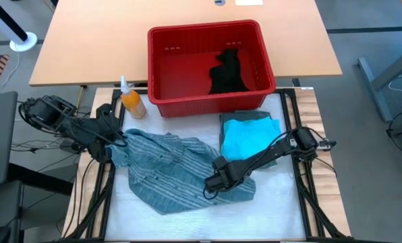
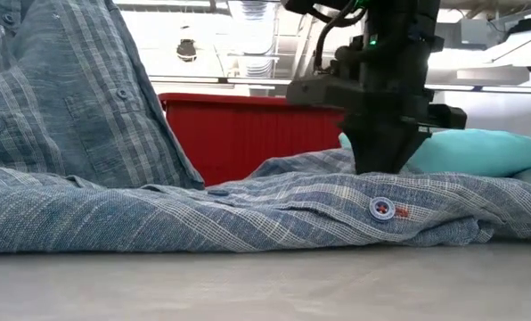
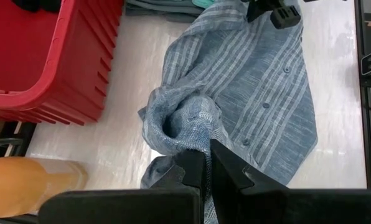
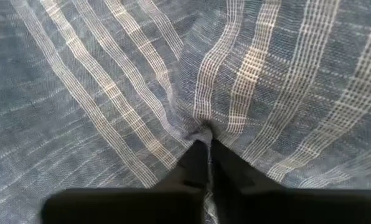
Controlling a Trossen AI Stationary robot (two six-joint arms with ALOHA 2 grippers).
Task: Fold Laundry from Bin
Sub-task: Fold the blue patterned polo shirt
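Note:
The blue-grey striped button shirt (image 1: 174, 165) lies crumpled across the middle of the table. My left gripper (image 1: 118, 140) is shut on its left end, which is raised off the table (image 2: 69, 98). My right gripper (image 1: 211, 189) is shut on the shirt's near right part, pointing steeply down (image 2: 386, 169). The red bin (image 1: 208, 101) stands at the far side with a black garment (image 1: 228, 71) lying in its bottom. A turquoise garment (image 1: 249, 138) lies folded on a grey-green one (image 1: 245, 117), right of the shirt. My left gripper pinches a bunched fold of the shirt's left end (image 3: 195, 134) between its two fingers, slanting down from the table's left. That end is lifted, and the cloth drapes slack from the fingers down to the table. My right gripper pinches a small pucker of the shirt's cloth (image 4: 204, 127) between its fingertips (image 4: 195, 158), coming from above. Stripes draw in toward the pinch. The shirt around it lies on the table; one layer or several, I cannot tell.
An orange bottle (image 1: 131, 101) with a white nozzle stands by the bin's near left corner, close to my left arm. Bare white table (image 1: 187, 223) shows along the near edge, below the shirt.

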